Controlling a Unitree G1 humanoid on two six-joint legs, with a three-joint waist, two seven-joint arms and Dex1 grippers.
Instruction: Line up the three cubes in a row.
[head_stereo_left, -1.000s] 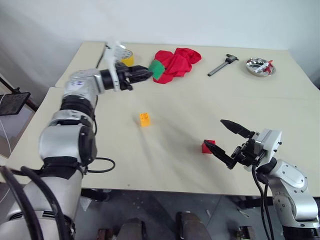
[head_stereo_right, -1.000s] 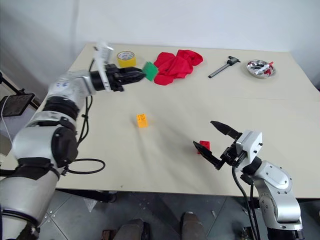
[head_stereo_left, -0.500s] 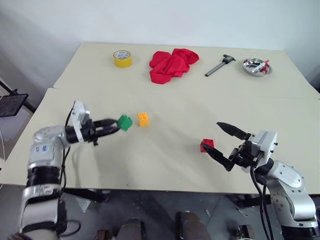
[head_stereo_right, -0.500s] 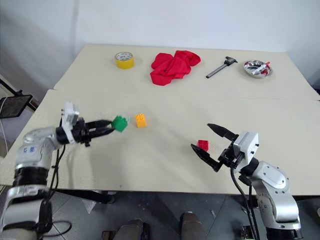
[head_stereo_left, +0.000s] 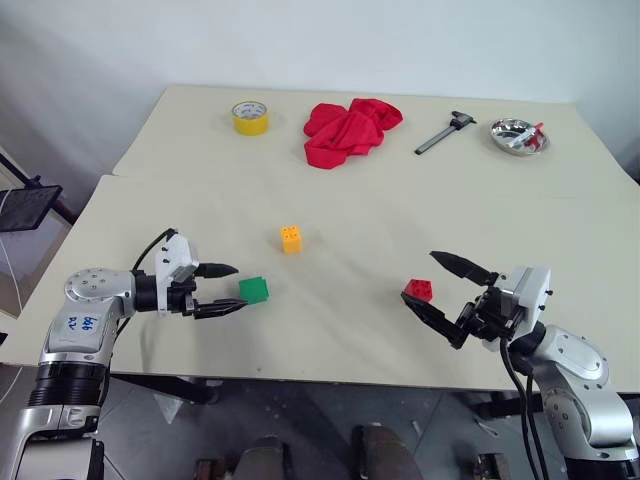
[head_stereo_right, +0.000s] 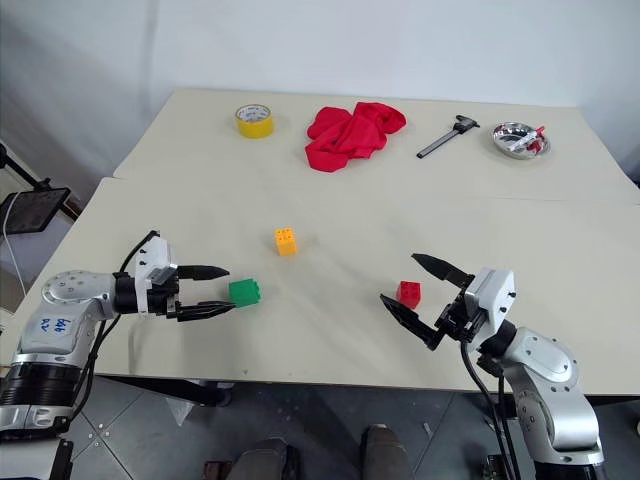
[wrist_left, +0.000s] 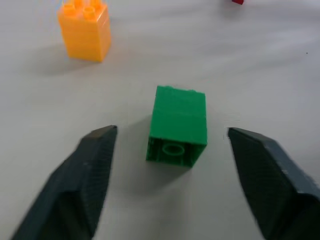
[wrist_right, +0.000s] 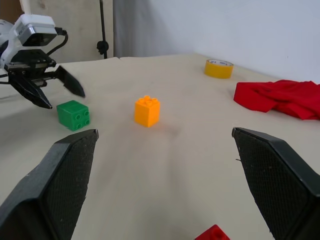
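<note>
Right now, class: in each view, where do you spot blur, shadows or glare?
Left wrist view: the green cube is fairly sharp with a soft shadow beside it, the near fingers blurred. Right wrist view: its own fingers loom blurred. Left eye view: even light, and the metal dish glints.

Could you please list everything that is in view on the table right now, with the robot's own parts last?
Green cube: one, green, lying on its side on the near table, just ahead of the left gripper, apart from it.
Orange-yellow cube: one, upright, mid-table, beyond the green one.
Red cube: one, near table, close in front of the right gripper.
Red cloth: one, crumpled, far table.
Tape roll: one, yellow, far left.
Caliper-like tool: one, dark, far right.
Metal dish: one, silver, far right corner, small items inside.
Tables: two, beige, butted together.
Left gripper: black jaws open.
Right gripper: black jaws open wide.
</note>
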